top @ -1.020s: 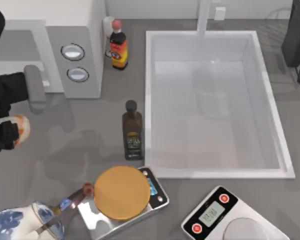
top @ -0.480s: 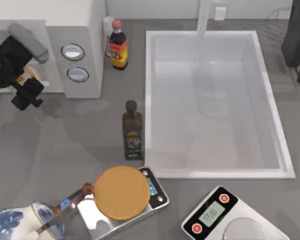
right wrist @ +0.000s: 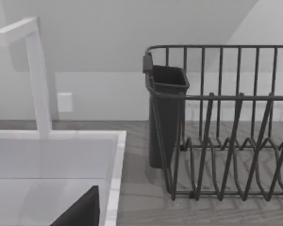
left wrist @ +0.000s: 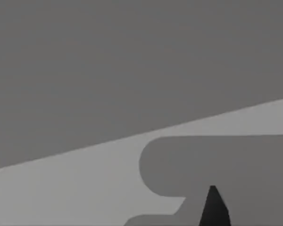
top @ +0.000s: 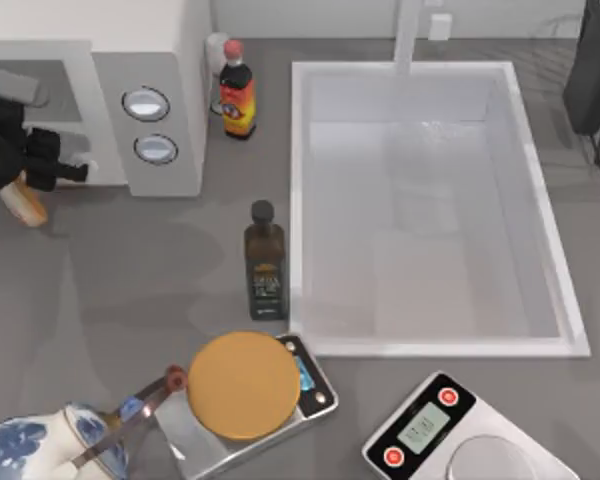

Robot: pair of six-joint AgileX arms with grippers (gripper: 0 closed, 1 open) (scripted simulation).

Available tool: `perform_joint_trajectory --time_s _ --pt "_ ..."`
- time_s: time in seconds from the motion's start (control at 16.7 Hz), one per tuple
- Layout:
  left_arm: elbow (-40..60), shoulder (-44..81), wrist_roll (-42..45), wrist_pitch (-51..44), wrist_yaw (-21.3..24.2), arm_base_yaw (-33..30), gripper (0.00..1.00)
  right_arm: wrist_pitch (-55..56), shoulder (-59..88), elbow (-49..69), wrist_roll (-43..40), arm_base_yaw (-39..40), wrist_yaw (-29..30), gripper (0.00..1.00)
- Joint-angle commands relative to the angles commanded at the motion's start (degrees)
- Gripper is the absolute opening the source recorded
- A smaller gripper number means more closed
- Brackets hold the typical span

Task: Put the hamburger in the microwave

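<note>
- The grey table has a big white sink set in it on the right.
- The white microwave stands at the far left corner.
- The left pincer is at the left edge, right in front of the microwave, and it is not clenched on the hamburger.
- The hamburger sits just outside the microwave front, up off the table.
- Two dark bottles stand between the microwave and the sink.
- The right arm is parked at the far right, and I cannot tell how its pincer is set.
</note>
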Motion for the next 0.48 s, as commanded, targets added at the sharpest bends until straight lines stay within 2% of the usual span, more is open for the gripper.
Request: perform_joint_trajectory --time_s 0.24,0.48 --pt "-5.7 3.3 -8.9 15.3 2.1 2.8 0.00 0.0 0.0 0.0 0.0 0.0 0.0 1.00" --pt "-8.7 4.7 -12.8 20.9 3.0 4.1 0.00 0.0 0.0 0.0 0.0 0.0 0.0 1.00"
